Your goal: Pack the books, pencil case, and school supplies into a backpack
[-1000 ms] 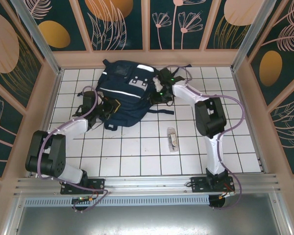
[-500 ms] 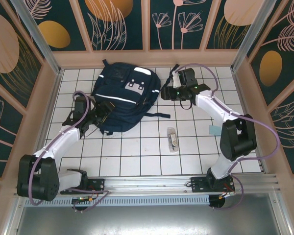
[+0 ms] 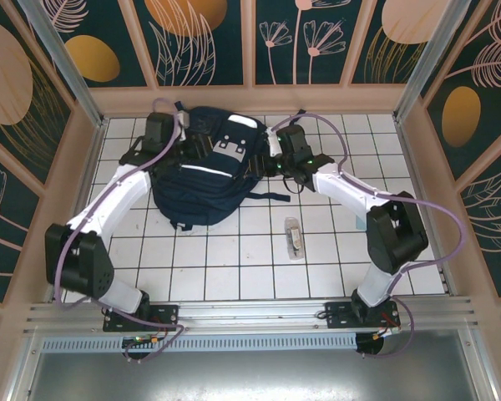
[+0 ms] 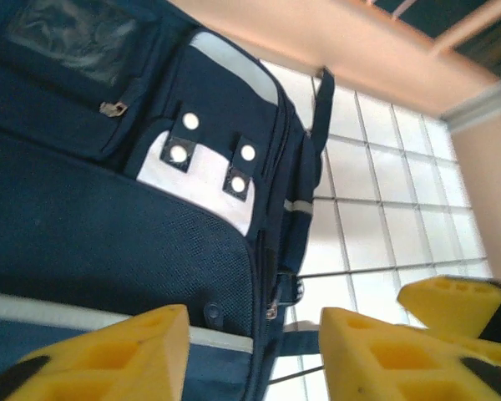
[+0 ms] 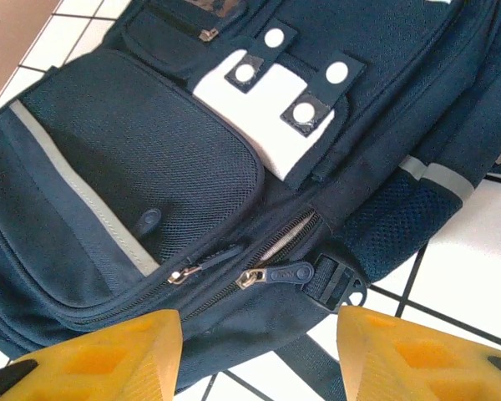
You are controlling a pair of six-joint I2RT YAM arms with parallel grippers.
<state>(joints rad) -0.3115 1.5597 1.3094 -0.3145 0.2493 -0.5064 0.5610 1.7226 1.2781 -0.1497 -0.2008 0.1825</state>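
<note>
The navy backpack (image 3: 202, 180) lies front up at the back middle of the tiled floor. My left gripper (image 3: 205, 149) reaches in from its left and hangs open over the side zip (image 4: 275, 292) near the grey patch (image 4: 204, 180). My right gripper (image 3: 264, 162) is at the backpack's right side, open. Below its yellow fingers (image 5: 92, 355) a zip pull (image 5: 288, 274) sits on a zip with a short gap showing pale lining. The school supplies packet (image 3: 294, 236) lies on the tiles. The books and pencil case are out of view.
Wooden walls (image 3: 250, 98) close in the back and both sides. A backpack strap (image 3: 271, 195) trails right across the tiles. White tiled floor (image 3: 234, 267) stretches between the backpack and the arm bases. A yellow finger of my right gripper (image 4: 451, 307) shows in the left wrist view.
My left arm swung from the backpack's lower left up to its upper left, and its jaws came apart. My right gripper came back left to the backpack's right side. The backpack shifted slightly left.
</note>
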